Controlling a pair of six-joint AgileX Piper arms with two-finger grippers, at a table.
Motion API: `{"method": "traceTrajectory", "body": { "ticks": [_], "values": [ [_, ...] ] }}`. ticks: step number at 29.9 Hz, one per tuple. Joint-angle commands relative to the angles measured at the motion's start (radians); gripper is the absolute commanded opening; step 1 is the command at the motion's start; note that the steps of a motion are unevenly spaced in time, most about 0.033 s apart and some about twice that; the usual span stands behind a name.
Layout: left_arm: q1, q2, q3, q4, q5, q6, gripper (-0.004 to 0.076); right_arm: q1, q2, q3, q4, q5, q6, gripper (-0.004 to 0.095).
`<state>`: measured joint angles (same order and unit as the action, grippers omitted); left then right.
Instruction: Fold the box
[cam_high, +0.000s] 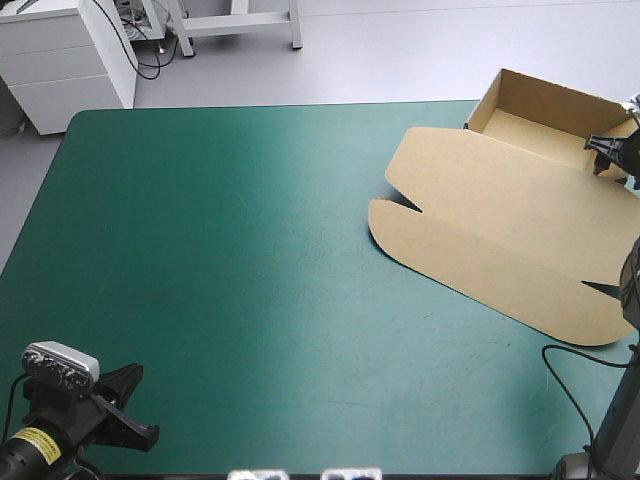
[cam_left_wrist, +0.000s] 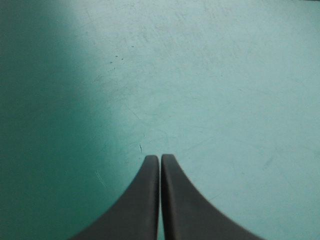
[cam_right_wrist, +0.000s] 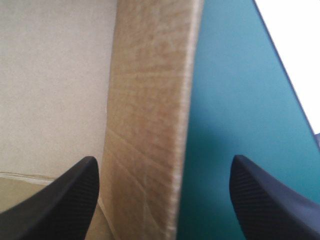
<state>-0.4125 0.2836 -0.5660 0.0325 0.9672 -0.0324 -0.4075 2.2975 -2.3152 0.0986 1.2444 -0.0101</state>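
1. The brown cardboard box (cam_high: 500, 225), one cut sheet of board, is lying on the far right part of the teal-green tabletop (cam_high: 220, 280).
2. Its far part is standing as an open tray (cam_high: 520, 90) with raised walls, near the far right corner of the tabletop.
3. Its lid (cam_high: 470, 190) is lying flat on the cover and is reaching from the tray toward the middle of the tabletop. A fold line is running along the lid, and a long flap with rounded corners is forming its near side.
4. The left tool (cam_left_wrist: 160, 157) is waiting at the near left corner of the tabletop, well apart from the box. It is clenched: its two black fingers (cam_left_wrist: 140, 205) are meeting in one pointed arch with only a hairline between them. It is grasping nothing, and only bare cover with fine scratches is lying ahead of it.
5. The right tool (cam_right_wrist: 165, 161) is hanging at the right side of the tray and is released, with its fingers standing wide apart. An upright wall (cam_right_wrist: 150, 100) of the tray is rising between them. One finger is over the pale inside of the tray, the other over the cover outside it. I cannot tell if either finger is touching the wall.
6. A yellow sticker (cam_high: 35, 443) is showing on the left arm, behind the tool. Its writing is too small to read.
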Motion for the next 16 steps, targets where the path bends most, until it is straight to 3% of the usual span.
{"method": "traceTrajectory", "body": {
  "ticks": [1, 6, 10, 12, 16],
  "values": [
    [-0.002, 0.011, -0.026, -0.004, -0.08, -0.003, -0.0008, -0.015, -0.141, -0.065, -0.03, 0.004, 0.01, 0.0697],
    [-0.002, 0.011, -0.026, -0.008, -0.09, -0.003, -0.0008, -0.015, -0.279, -0.13, -0.029, 0.004, 0.01, 0.0654],
    [-0.002, 0.011, -0.026, -0.003, -0.09, -0.003, -0.0008, -0.015, -0.417, -0.146, 0.044, 0.004, 0.004, 0.0527],
    [-0.002, 0.011, -0.026, -0.003, -0.09, -0.003, -0.0008, -0.013, -0.482, -0.146, 0.112, 0.004, -0.017, 0.0398],
    [-0.002, 0.011, -0.026, -0.003, -0.098, -0.003, -0.0008, 0.009, -0.578, -0.142, 0.24, 0.004, -0.111, 0.0013]
  ]
}}
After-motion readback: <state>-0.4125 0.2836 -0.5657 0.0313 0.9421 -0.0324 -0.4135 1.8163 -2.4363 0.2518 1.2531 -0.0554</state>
